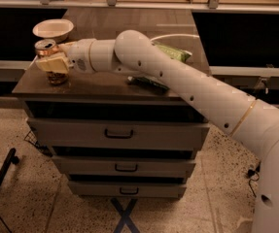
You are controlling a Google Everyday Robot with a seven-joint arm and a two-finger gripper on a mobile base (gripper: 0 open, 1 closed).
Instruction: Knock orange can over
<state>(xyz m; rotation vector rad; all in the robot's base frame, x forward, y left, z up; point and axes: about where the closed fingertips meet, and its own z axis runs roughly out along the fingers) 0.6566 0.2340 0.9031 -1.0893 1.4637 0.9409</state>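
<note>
covering orange can (45, 47) mid-body | gripper (51, 63) at 9 o'clock end of cabinet top (129, 23), grip state: cannot tell | can axis near upright, top toward 11 o'clock

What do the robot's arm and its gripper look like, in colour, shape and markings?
The arm is white, made of thick rounded tube segments, with small dark dots along it and a thin gold ring farther back. The gripper, at the orange can on the drawer cabinet, is pale yellow.
</note>
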